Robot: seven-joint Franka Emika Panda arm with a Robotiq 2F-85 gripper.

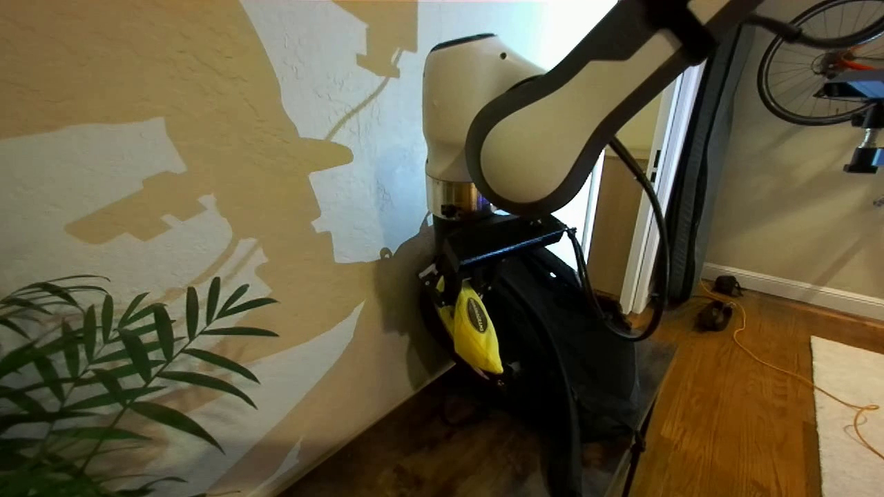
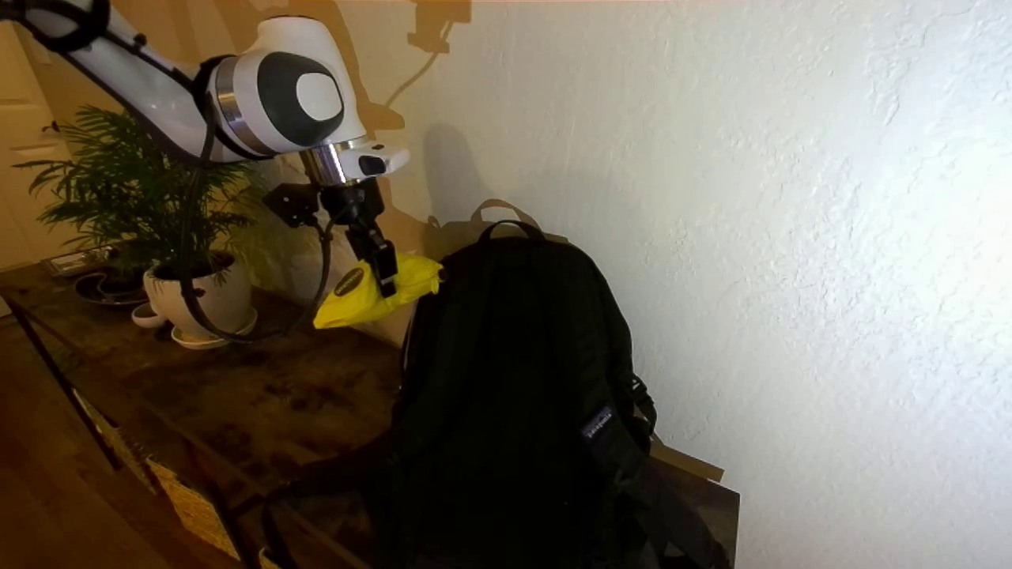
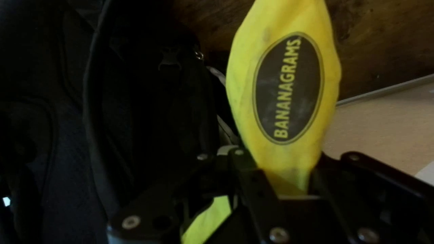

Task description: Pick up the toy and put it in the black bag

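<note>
One toy point(image 3: 284, 98), BANANAGRAMS crisply legible only in wrist view

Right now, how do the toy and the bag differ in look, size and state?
Look: the toy is bright yellow; the bag is black. Size: the toy is far smaller than the bag. State: the toy is held off the table in the gripper; the bag stands on the table, ungripped. Both look like cloth and bear labels: the toy's dark oval label, the bag's small strap label.
</note>
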